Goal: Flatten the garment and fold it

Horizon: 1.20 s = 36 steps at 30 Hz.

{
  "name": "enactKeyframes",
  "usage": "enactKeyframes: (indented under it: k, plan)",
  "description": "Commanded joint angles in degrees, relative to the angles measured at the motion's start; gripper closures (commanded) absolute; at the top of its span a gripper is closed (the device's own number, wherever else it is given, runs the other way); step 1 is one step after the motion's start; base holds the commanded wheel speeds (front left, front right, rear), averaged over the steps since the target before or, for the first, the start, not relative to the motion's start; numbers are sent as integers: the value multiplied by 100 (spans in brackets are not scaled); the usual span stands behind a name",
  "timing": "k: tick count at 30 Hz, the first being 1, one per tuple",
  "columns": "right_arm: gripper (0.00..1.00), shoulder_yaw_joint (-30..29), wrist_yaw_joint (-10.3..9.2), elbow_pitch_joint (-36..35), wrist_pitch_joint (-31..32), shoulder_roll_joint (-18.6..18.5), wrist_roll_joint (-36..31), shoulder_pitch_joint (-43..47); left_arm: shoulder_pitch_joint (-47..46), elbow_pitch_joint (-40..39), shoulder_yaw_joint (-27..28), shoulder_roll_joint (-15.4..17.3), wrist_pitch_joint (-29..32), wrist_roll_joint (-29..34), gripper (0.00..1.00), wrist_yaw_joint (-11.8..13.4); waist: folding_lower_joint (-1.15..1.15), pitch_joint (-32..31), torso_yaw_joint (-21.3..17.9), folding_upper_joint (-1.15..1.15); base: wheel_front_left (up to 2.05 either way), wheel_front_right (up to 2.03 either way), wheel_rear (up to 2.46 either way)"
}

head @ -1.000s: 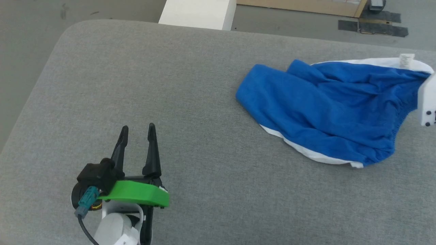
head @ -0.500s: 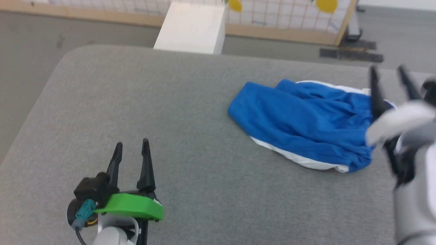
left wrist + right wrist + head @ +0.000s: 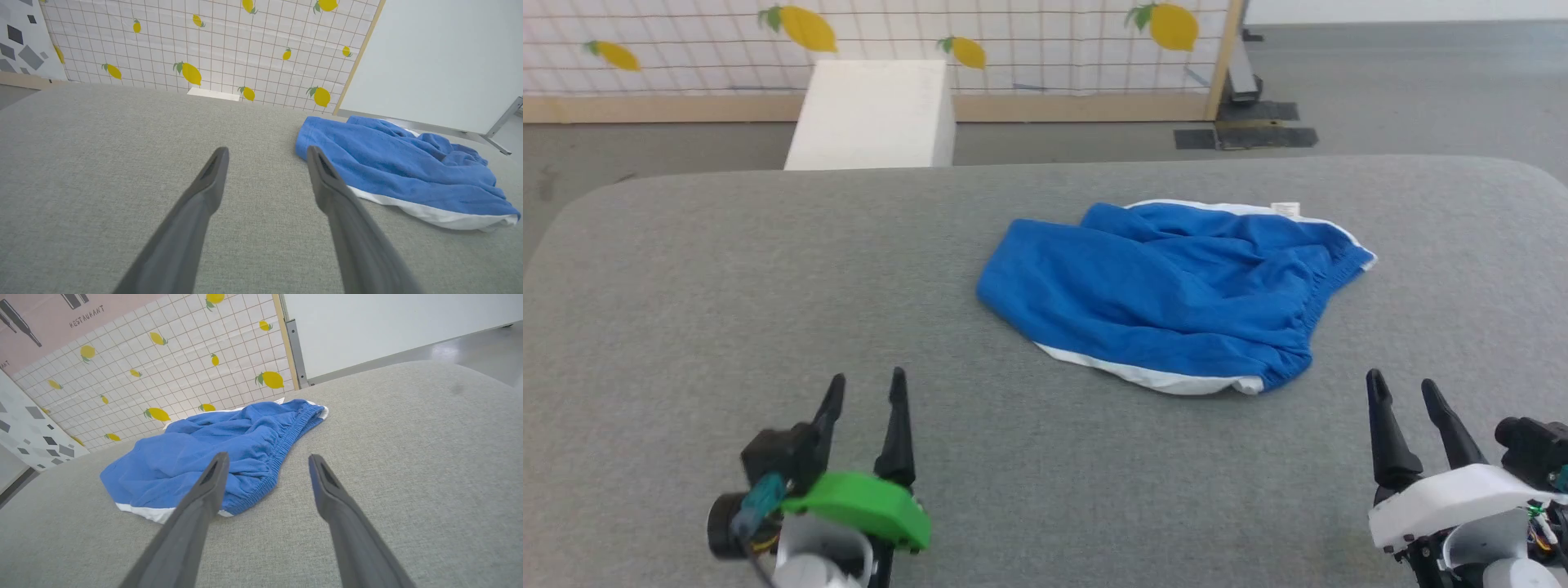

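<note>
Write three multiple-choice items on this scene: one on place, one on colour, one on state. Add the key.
1. Where do the shorts lie?
A. on the grey padded surface
B. on the floor
C. in a gripper
2. What colour is their hem trim?
A. yellow
B. white
C. red
3. How is the left gripper?
A. shut on the shorts
B. shut, empty
C. open, empty
Key: 1 A, they rest crumpled on it; 2 B, a white band edges the near side; 3 C, its jaws stand apart, nothing between them.
</note>
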Motion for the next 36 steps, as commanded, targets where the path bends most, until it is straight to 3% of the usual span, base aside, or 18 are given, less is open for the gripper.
enactKeyframes:
  k: [1, 5, 11, 13, 17, 24, 25, 26, 27, 36]
  plan:
    - [0, -3, -9, 12, -61, 4, 53, -23, -263, 67, -34, 32, 171, 27, 0, -34, 0, 158, -233, 0, 0, 0, 0]
    - [0, 96, -9, 34, -94, 4, 89, -239, -1241, 495, -91, 144, 1112, -30, 0, -69, 0, 403, -462, 0, 0, 0, 0]
    - [0, 361, -9, 137, -197, 4, 211, -585, -2746, 1566, -156, 325, 3375, -153, 0, 94, 0, 908, -893, 0, 0, 0, 0]
    - [0, 417, -9, 183, -263, 4, 256, -657, -3075, 1788, -240, 421, 3845, -98, 0, 91, 0, 1075, -1024, 0, 0, 0, 0]
    - [0, 444, -9, 301, -396, 5, 313, -733, -3432, 2037, -376, 490, 4223, -61, 0, -6, 0, 1365, -1234, 0, 0, 0, 0]
    - [0, 399, -9, 438, -570, 5, 328, -813, -3480, 2469, -413, 568, 4514, -49, 0, 97, 0, 1586, -1369, 0, 0, 0, 0]
    - [0, 375, -9, 451, -593, 5, 328, -822, -3461, 2505, -419, 549, 4549, -80, 19, 84, 0, 1599, -1350, 0, 0, 0, 0]
    - [0, 356, -9, 464, -608, 5, 328, -831, -3451, 2512, -406, 526, 4525, -124, 91, 64, 0, 1603, -1329, 0, 0, 0, 0]
    - [0, 350, -9, 482, -622, 5, 324, -843, -3433, 2518, -378, 478, 4485, -211, 100, 16, 0, 1600, -1291, 0, 0, 0, 0]
    - [0, 362, -9, 618, -577, 5, 238, -791, -3295, 1966, 161, 248, 3613, -996, 100, -252, 0, 1119, -730, 0, 0, 0, 0]
